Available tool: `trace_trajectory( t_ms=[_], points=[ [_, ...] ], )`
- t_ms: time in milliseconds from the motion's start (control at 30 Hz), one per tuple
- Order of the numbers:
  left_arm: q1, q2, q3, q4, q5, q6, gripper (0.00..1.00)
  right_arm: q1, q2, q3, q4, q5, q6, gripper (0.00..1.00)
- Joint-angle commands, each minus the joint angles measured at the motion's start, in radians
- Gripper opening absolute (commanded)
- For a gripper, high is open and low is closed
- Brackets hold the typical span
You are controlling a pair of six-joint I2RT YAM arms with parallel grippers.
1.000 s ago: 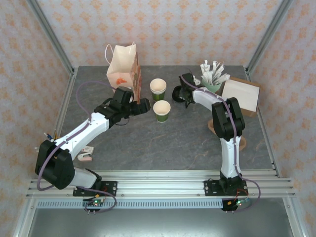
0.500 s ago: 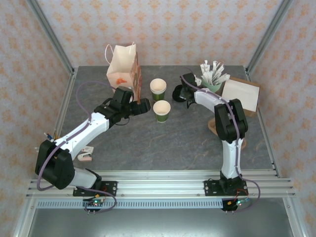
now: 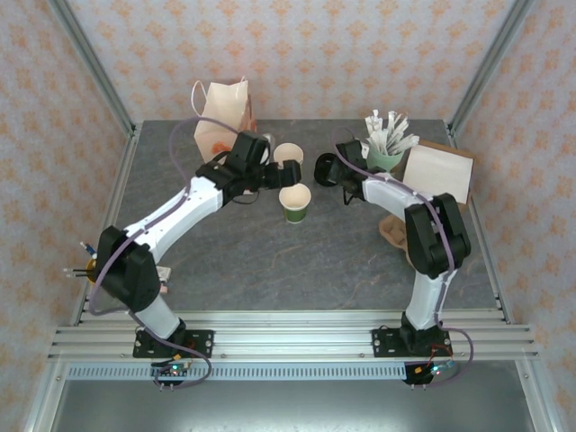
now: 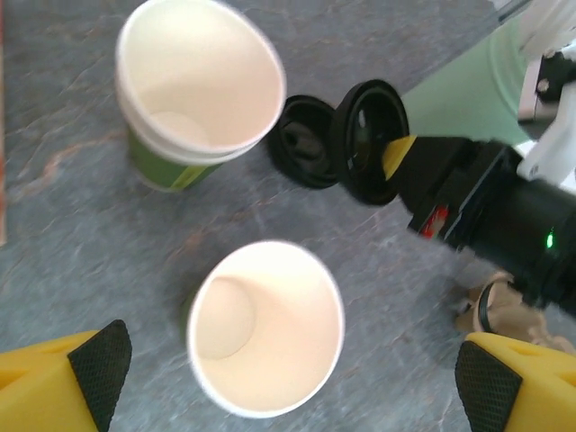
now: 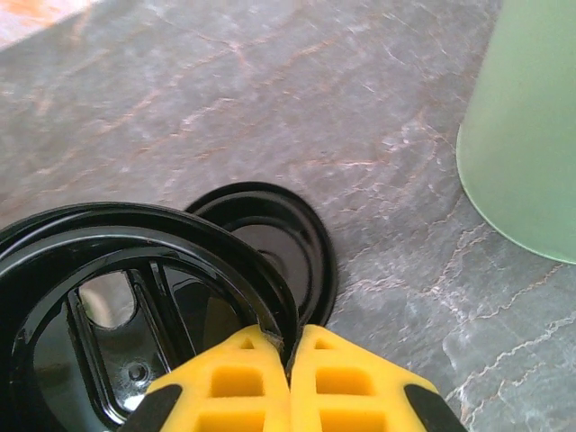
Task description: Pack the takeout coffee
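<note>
Lidless takeout coffee cups stand mid-table, a far stack of two and a near single one [image 3: 294, 202] [image 4: 265, 324]. My left gripper [image 3: 273, 174] [image 4: 292, 387] hangs open just above them, and its black pads [image 4: 99, 369] straddle the near cup without touching it. My right gripper [image 3: 328, 169] [image 5: 290, 346] is shut on the rim of a black lid [image 5: 135, 306] [image 4: 369, 139], which it holds tilted off the table. A second black lid [image 5: 270, 243] [image 4: 304, 144] lies flat beside it.
A paper bag [image 3: 220, 117] stands at the back left. The mint-green cup of wrapped sticks [image 3: 385, 155] [image 5: 531, 135] is right of the lids, with a white box [image 3: 439, 171] beyond it. A brown cup carrier [image 3: 393, 229] lies by the right arm.
My left arm has swung forward and right from beside the bag to over the cups. The right gripper has closed on the lid's rim and tipped it up.
</note>
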Motion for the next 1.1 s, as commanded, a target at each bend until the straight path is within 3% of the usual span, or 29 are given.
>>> trace_trajectory(
  t_ms=[0,233,433,933,967,1067],
  points=[
    [-0.016,0.071,0.118,-0.101,0.036,0.034,0.95,0.029,-0.113,-0.046,0.076,-0.010,-0.016,0.00],
    [-0.021,0.228,0.314,-0.173,0.099,0.073,0.86,0.074,-0.220,-0.112,0.071,-0.021,0.007,0.00],
    [-0.026,0.305,0.377,-0.172,0.141,0.071,0.80,0.089,-0.246,-0.115,0.066,-0.043,0.026,0.00],
    [-0.040,0.341,0.404,-0.160,0.143,0.074,0.19,0.107,-0.254,-0.116,0.069,-0.062,0.049,0.00],
    [-0.040,0.338,0.405,-0.161,0.141,0.078,0.15,0.107,-0.257,-0.116,0.068,-0.067,0.055,0.01],
    [-0.041,0.322,0.401,-0.167,0.115,0.118,0.02,0.105,-0.290,-0.099,0.027,-0.081,0.092,0.17]
  ],
)
